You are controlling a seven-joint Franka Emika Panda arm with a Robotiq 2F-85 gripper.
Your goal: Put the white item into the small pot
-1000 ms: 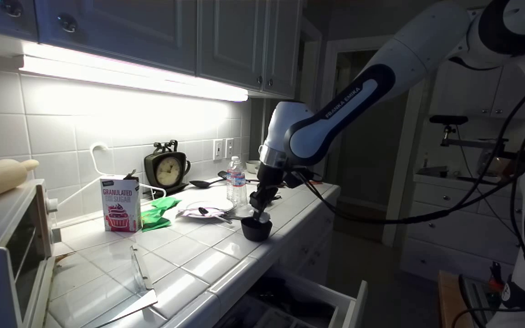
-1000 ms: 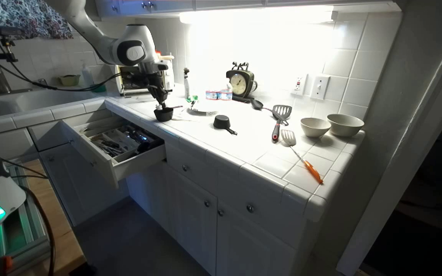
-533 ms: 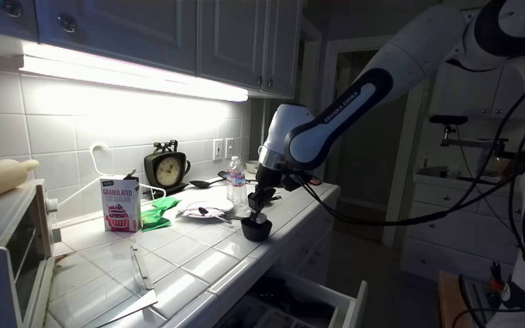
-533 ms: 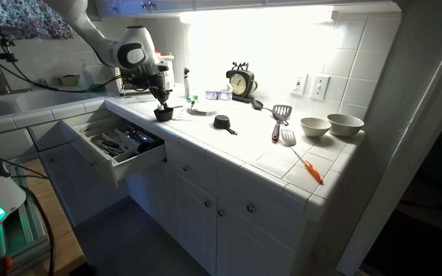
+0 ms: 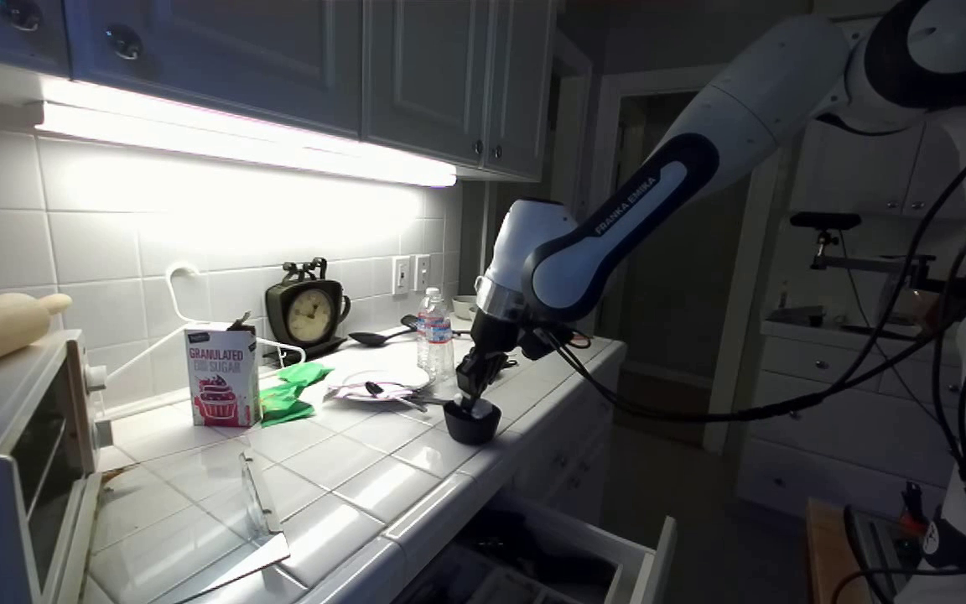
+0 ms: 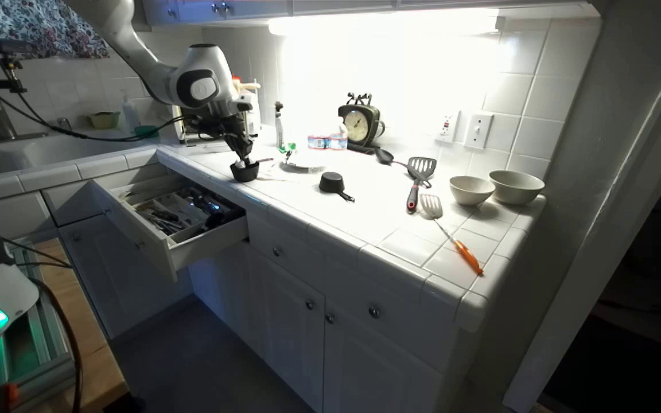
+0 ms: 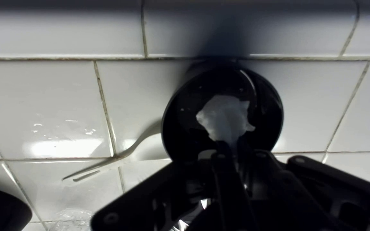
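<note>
A small, irregular, faintly translucent white item [image 7: 225,117], its material not distinguishable, lies within the rim of a small black round pot [image 5: 471,429], which stands upright near the front edge of a white, glossy-tiled desk [image 5: 336,480]. A black metal gripper [image 7: 233,147], borne by a white-and-black robot arm [image 5: 642,193], points down into the pot; its jaws are narrow — pinched on the white item, whose tapered end runs between them toward 6 o'clock in the wrist view. Whether the item touches the pot's floor cannot be told. In an exterior view, with the pot as centre, a white carton printed GRANULATED SUGAR [image 5: 223,377] stands at 9 o'clock, a dark-cased clock with a pale round dial [image 5: 309,312] at 10 o'clock, and a clear plastic bottle with a red-and-blue label [image 5: 435,335] at 11 o'clock. In an exterior view, about the same centre, a black round cup with a handle [image 6: 330,182] sits at 3 o'clock, two pale round bowls [image 6: 472,197] farther out likewise, and a drawn-out white drawer [image 6: 210,246] at 8 o'clock — below the desk's surface.
</note>
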